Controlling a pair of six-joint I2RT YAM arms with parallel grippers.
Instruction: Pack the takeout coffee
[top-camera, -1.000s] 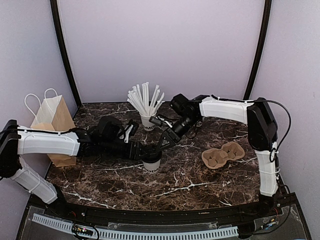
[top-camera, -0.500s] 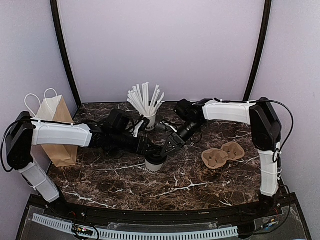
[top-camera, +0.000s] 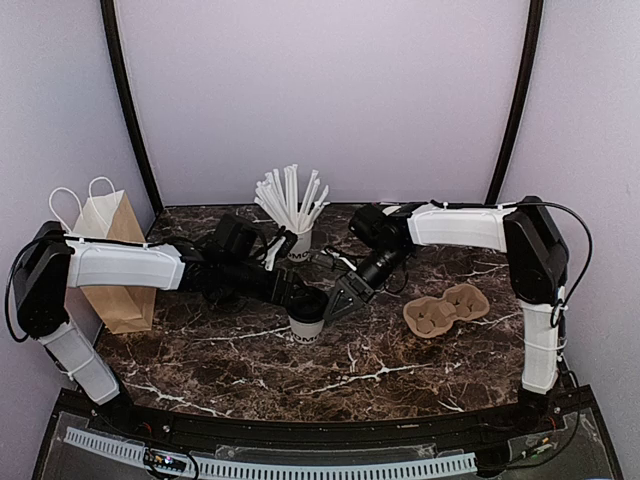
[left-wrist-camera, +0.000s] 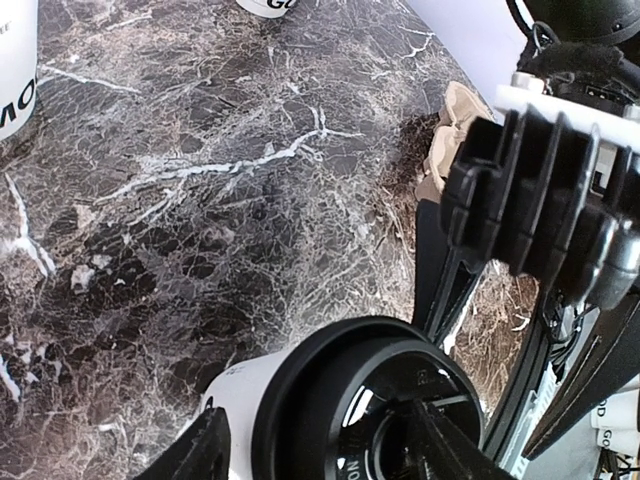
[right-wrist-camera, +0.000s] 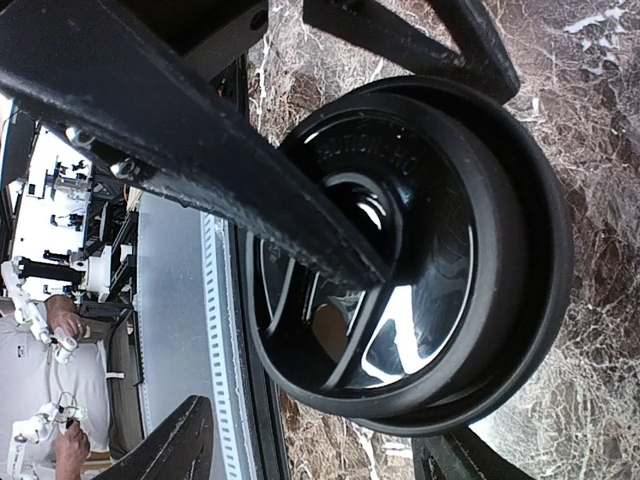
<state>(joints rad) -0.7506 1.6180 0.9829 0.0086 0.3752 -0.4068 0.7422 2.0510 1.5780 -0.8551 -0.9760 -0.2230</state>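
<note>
1 dark marble table (top-camera: 400, 365) carries everything. 2 arms come in from the left and right and meet at its middle. 1 paper bag (top-camera: 105, 250) stands at the left edge, its middle partly hidden behind the left arm. 1 cardboard cup carrier (top-camera: 447, 308) lies on the right. 1 white cup of straws (top-camera: 296, 243) stands far of centre, and the straws are too crowded to count.

1 takeout coffee (top-camera: 305, 328) stands upright at the middle, just near of the straw cup, wearing 1 black lid (right-wrist-camera: 440, 250). The left gripper (left-wrist-camera: 318, 440) has its fingers apart, 1 across the lid top and 1 beside the cup wall. I cannot tell whether they press. The right gripper (right-wrist-camera: 318, 425) is spread wide just right of the lid, holding nothing.

In the left wrist view, 2 white lettered cups (left-wrist-camera: 15, 70) are cut off at the top frame edge, and I cannot tell which cups they are.
</note>
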